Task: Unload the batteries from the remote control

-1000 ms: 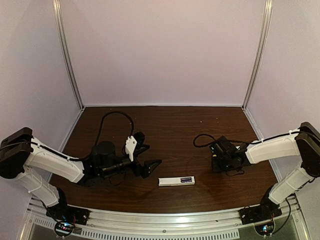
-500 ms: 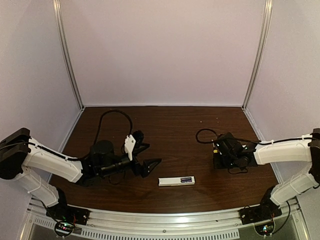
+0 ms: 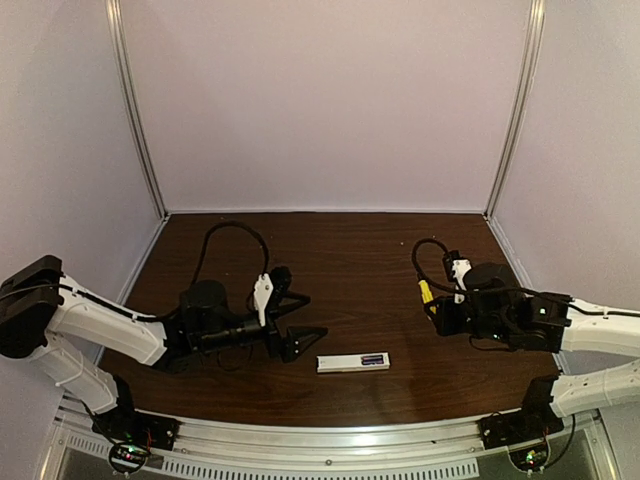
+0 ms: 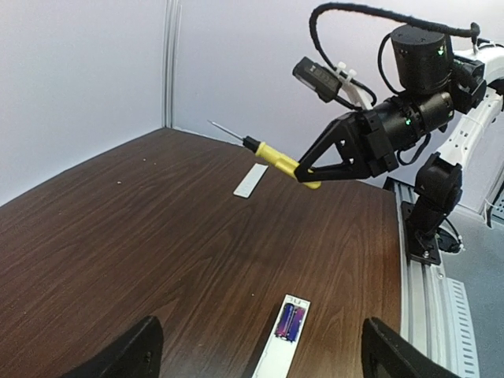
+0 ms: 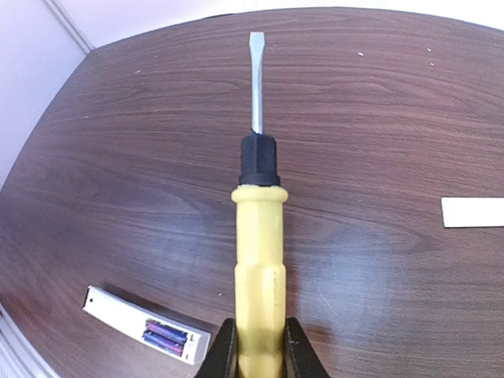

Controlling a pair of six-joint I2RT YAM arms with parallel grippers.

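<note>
**Inspector A:** Position of the remote control (image 3: 353,362)?

**Inspector B:** It lies flat on the tabletop (image 3: 350,270) near the front edge, between the two arms. The back compartment is uncovered. Both batteries (image 4: 289,322) sit side by side inside it, at the end nearer the right arm.

**A:** Left fingers (image 4: 134,354)?

**B:** Spread wide and holding nothing. They sit low, just left of the remote control, pointed toward it and not touching it.

**A:** Right fingers (image 5: 223,356)?

**B:** Pinching the butt of a yellow-handled screwdriver (image 5: 258,260). It is held clear above the tabletop with the flat blade pointing away from the wrist, well apart from the remote control.

**A:** Other items?

**B:** One white cover strip (image 4: 251,180), flat on the tabletop on the right arm's side, touching nothing.
</note>
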